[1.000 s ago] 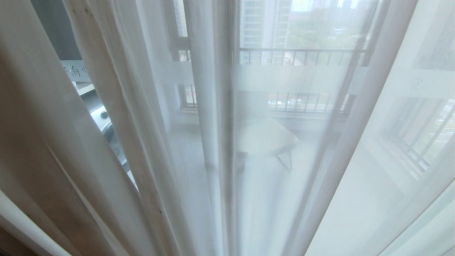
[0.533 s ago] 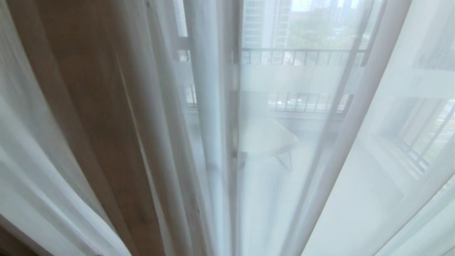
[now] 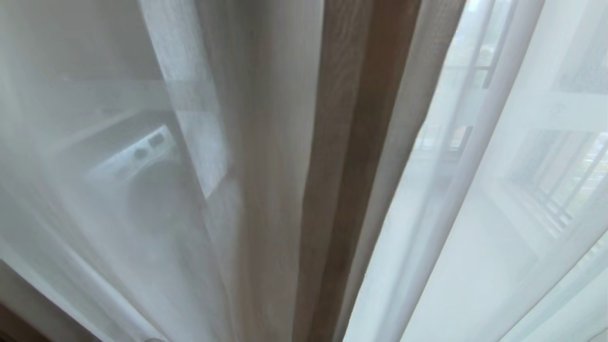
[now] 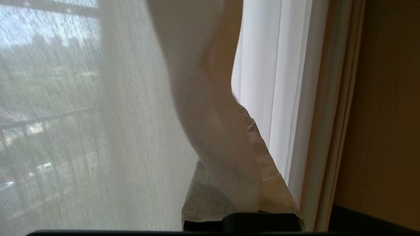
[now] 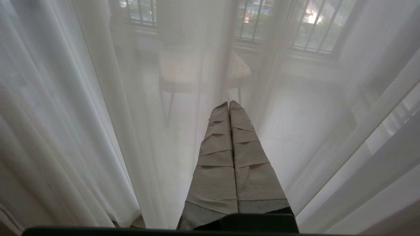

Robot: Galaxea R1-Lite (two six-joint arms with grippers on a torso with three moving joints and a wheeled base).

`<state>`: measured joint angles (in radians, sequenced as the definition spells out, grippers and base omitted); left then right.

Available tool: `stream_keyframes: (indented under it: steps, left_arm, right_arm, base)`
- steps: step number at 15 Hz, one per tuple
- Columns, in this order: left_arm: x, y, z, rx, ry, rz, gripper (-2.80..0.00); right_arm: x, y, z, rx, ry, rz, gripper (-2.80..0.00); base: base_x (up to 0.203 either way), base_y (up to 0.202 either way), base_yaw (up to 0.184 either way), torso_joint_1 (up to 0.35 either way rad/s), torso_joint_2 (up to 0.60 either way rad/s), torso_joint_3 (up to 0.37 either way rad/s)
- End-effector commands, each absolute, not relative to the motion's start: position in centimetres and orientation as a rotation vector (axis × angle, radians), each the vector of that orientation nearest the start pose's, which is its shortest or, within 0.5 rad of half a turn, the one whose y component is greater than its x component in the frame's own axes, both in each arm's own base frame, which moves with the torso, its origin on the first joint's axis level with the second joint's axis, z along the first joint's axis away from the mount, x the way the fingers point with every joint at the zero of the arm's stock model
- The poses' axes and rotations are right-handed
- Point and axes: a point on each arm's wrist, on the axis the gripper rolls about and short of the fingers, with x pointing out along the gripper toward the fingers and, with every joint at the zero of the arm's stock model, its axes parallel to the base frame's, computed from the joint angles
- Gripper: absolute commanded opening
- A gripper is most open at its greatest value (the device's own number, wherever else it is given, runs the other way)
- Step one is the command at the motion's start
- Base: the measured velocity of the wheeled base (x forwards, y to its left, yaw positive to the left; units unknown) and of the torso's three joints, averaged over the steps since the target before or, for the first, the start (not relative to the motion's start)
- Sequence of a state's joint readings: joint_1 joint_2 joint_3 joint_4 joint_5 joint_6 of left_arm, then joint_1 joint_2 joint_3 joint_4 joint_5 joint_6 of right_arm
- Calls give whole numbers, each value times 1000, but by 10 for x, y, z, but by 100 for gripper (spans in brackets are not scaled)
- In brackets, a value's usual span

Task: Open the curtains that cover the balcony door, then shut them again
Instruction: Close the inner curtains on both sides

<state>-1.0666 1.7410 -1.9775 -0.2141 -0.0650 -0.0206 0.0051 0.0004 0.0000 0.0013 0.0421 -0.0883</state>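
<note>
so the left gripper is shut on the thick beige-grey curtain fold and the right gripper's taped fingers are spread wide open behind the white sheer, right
Not quite. The right gripper is shut: the right wrist view shows its tape-wrapped fingers pressed together, holding nothing, in front of the thin white sheer curtain. The left gripper is indeed shut on the thick beige-grey woven curtain.

Thick beige-grey woven curtains (image 3: 351,156) hang in upright folds mid-view, flanked by thin see-through white sheers (image 3: 513,199) veiling the black-framed glass balcony door (image 3: 468,99).

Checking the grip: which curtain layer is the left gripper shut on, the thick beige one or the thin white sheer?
The thick beige curtain: its opaque fold runs down into the left gripper. The see-through sheer hangs loose beside it.
</note>
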Motion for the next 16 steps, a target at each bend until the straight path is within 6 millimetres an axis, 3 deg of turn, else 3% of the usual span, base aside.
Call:
stream_keyframes:
  steps: [1,5,9,12,16]
  left_arm:
    - [156,-309,422,-206,-316,-1153,-280]
    - [164,-322,409,-189,-285,-1156,-280]
    - [169,-321,408,-185,-279,-1130,-280]
    - [174,-313,412,-198,-283,-1032,-280]
    - [178,-280,428,-222,-308,-880,-280]
  right_arm:
    - [-23,1,75,-89,-1,49,-280]
    - [-23,1,75,-89,-1,49,-280]
    - [-23,1,75,-89,-1,49,-280]
    - [-23,1,75,-89,-1,49,-280]
    - [-23,1,75,-89,-1,49,-280]
  base:
    - [0,0,0,0,0,0]
    - [0,0,0,0,0,0]
    - [0,0,0,0,0,0]
    - [0,0,0,0,0,0]
    - [0,0,0,0,0,0]
